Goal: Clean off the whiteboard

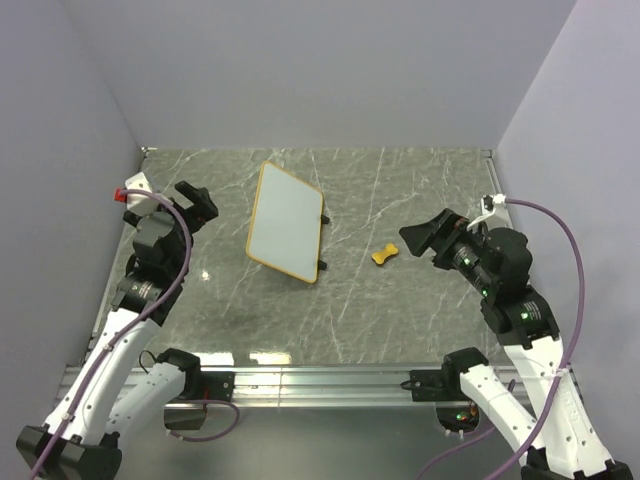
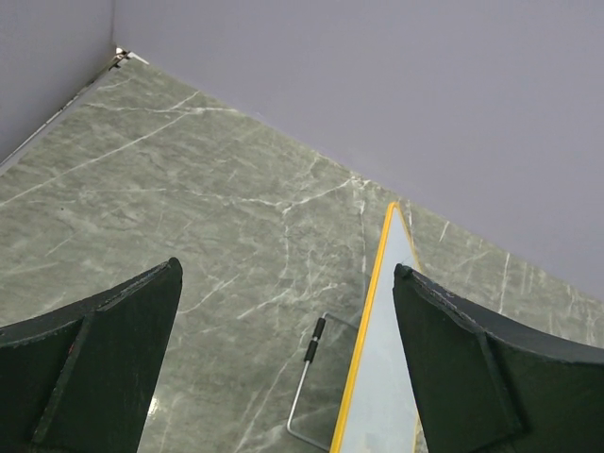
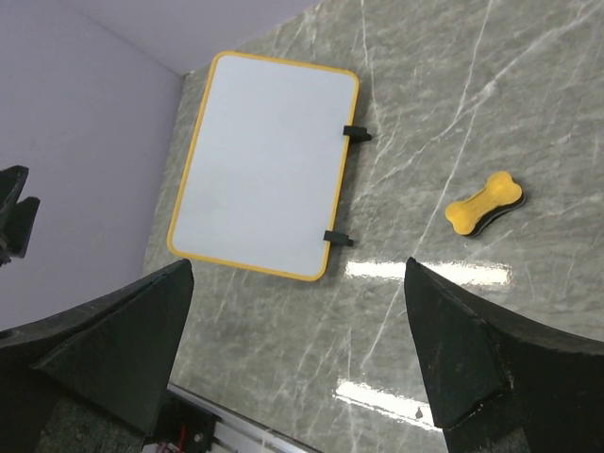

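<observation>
The left gripper (image 1: pixel 197 203) hovers above the marble worktop (image 1: pixel 400 310), jaws spread wide and holding nothing. Ahead of them and to their right, the yellow-framed whiteboard (image 1: pixel 285 221) leans on its wire stand (image 2: pixel 304 396), face toward the arms; its surface looks blank, which fits either a board already wiped or faint marks unseen. A yellow bone-shaped eraser (image 1: pixel 385 255) lies just ahead of the right gripper (image 1: pixel 425 240), whose jaws are also wide and empty.
</observation>
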